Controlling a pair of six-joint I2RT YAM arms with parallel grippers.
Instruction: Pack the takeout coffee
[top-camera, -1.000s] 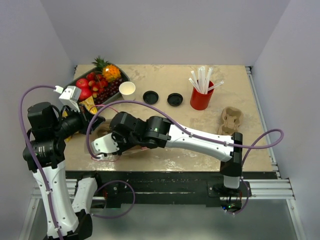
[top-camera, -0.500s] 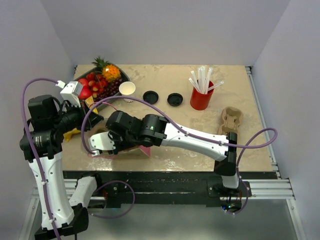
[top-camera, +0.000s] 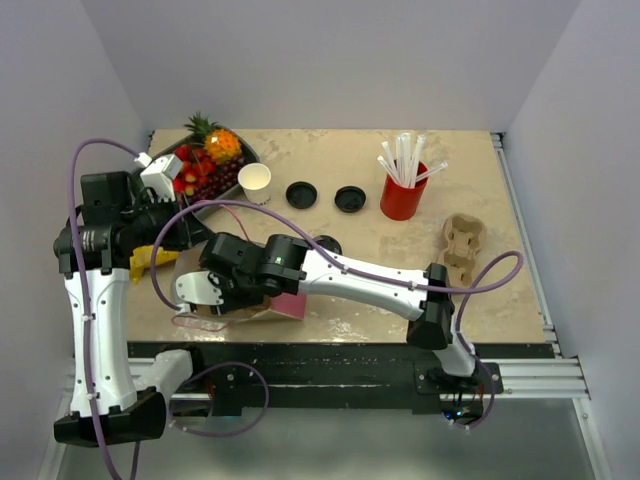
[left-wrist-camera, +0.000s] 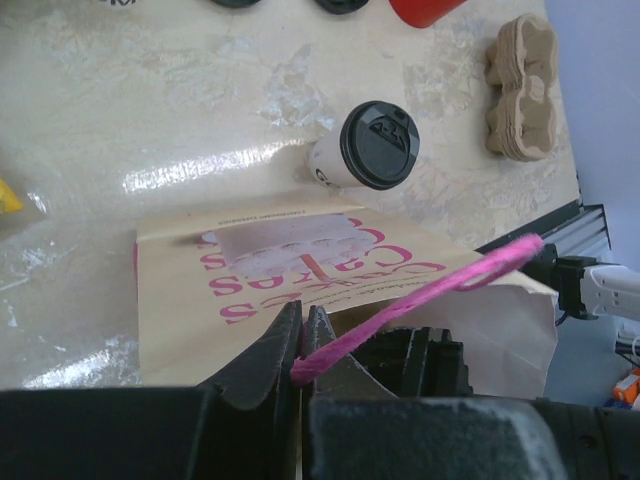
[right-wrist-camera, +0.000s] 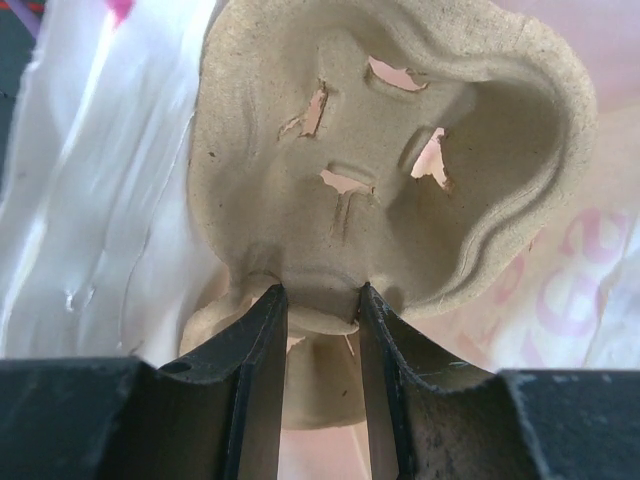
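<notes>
The takeout coffee (left-wrist-camera: 365, 150), a white paper cup with its black lid on, stands on the table just beyond the bag; in the top view its lid (top-camera: 323, 243) peeks out behind my right arm. A brown paper bag (left-wrist-camera: 240, 290) with pink lettering lies near the front edge (top-camera: 262, 306). My left gripper (left-wrist-camera: 302, 322) is shut on the bag's pink cord handle (left-wrist-camera: 420, 298) and holds it up. My right gripper (right-wrist-camera: 320, 300) is inside the bag's mouth, shut on the edge of a pulp cup carrier (right-wrist-camera: 400, 150).
An open white cup (top-camera: 255, 180), two loose black lids (top-camera: 301, 194) (top-camera: 350, 199) and a red cup of straws (top-camera: 403, 195) line the back. A stack of carriers (top-camera: 462, 241) sits right, a fruit tray (top-camera: 205, 160) back left.
My left arm has come down a little, still holding the bag handle. My right arm has shifted left and nearer the front edge with the carrier, uncovering the lidded cup behind it.
</notes>
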